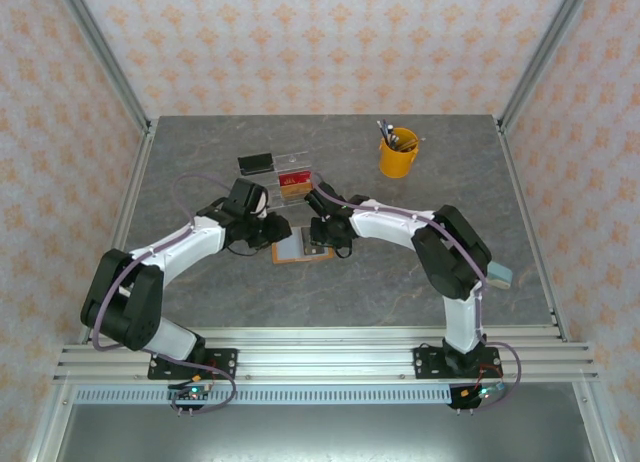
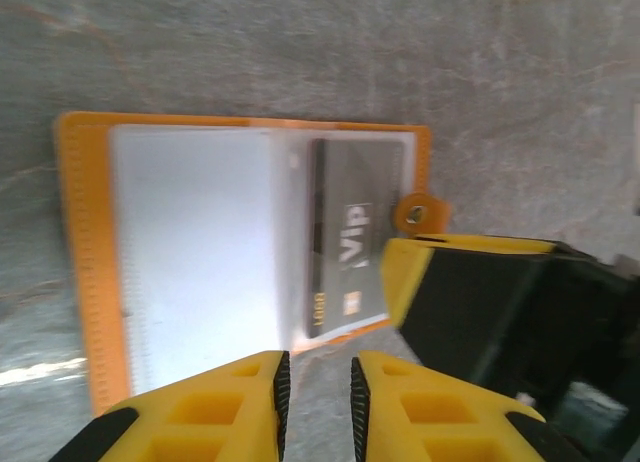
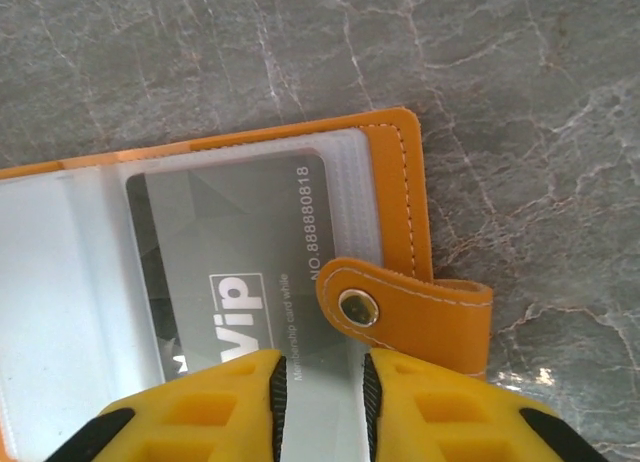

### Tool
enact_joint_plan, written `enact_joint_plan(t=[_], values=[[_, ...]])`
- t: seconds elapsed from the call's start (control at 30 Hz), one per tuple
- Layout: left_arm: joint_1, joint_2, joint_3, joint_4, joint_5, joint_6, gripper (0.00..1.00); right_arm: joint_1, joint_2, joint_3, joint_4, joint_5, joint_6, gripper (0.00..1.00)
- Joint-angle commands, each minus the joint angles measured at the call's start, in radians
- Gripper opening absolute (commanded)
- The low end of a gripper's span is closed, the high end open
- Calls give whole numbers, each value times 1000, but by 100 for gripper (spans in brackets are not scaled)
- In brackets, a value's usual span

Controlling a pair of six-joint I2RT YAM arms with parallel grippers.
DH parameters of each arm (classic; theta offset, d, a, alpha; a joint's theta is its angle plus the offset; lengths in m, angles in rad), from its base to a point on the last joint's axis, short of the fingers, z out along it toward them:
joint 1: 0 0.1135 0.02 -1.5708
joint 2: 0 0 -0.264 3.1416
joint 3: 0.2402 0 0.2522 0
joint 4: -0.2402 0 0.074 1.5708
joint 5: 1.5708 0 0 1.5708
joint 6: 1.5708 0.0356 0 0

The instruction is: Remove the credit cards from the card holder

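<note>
The card holder lies open on the grey table, an orange cover with clear sleeves inside. A grey credit card marked VIP sits in the sleeve on the side of the snap strap. My left gripper is open by a narrow gap, hovering at the holder's near edge with bare table between its pads. My right gripper is also open by a narrow gap, low over the sleeve beside the VIP card and the strap. Its yellow finger appears in the left wrist view.
Behind the holder stands a clear tray with a dark flat item and a red flat piece. A yellow cup of pens is at the back right. Metal frame rails border the table.
</note>
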Motion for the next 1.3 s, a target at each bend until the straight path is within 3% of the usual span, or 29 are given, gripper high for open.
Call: enact_joint_plan(t=[0.0, 0.2, 0.63, 1.27], values=[[-25, 49, -7, 97, 59, -72, 25, 3, 18, 24, -43, 33, -9, 27], [-52, 136, 13, 137, 72, -98, 15, 1, 20, 16, -31, -7, -14, 27], [-56, 201, 33, 130, 36, -101, 13, -2, -115, -81, 5, -16, -53, 33], [-57, 259, 85, 126, 44, -107, 10, -6, -20, -4, -11, -30, -80, 29]])
